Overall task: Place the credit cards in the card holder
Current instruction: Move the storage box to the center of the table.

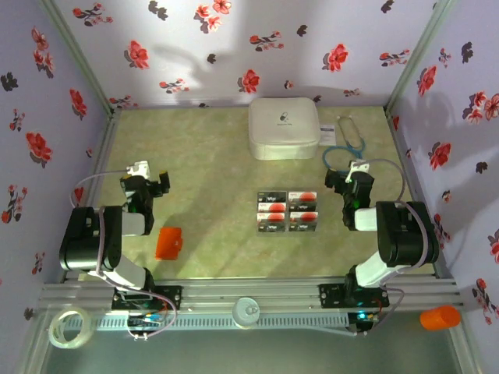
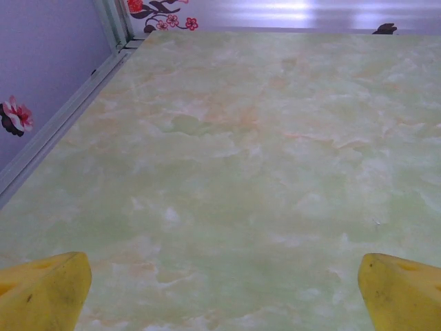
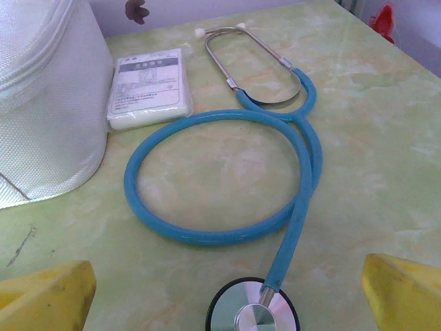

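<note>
The four credit cards (image 1: 288, 211) lie face up in a tight two-by-two block at the middle of the table (image 1: 210, 156), a little toward its right edge. Each shows a black band and a red patch; their print is too small to read. The card holder (image 1: 168, 243), orange and folded shut, lies near the table's near edge on the left side, well apart from the cards.

The left gripper (image 1: 150, 181) hangs over the left part of the table. In its wrist view the yellow fingertips (image 2: 41, 293) stand at the two lower corners with bare table between them: jaws spread wide, holding nothing. The right gripper (image 1: 348, 179) sits just right of the cards, also spread wide with nothing in it, its fingertips (image 3: 403, 293) far apart above a blue stethoscope (image 3: 220, 172).

A white rounded case (image 1: 284, 128) rests by the far edge and carries a small dark logo that cannot be made out. Between the case and the stethoscope lies a small white packet (image 3: 150, 88) with a printed label, too blurred to read.
</note>
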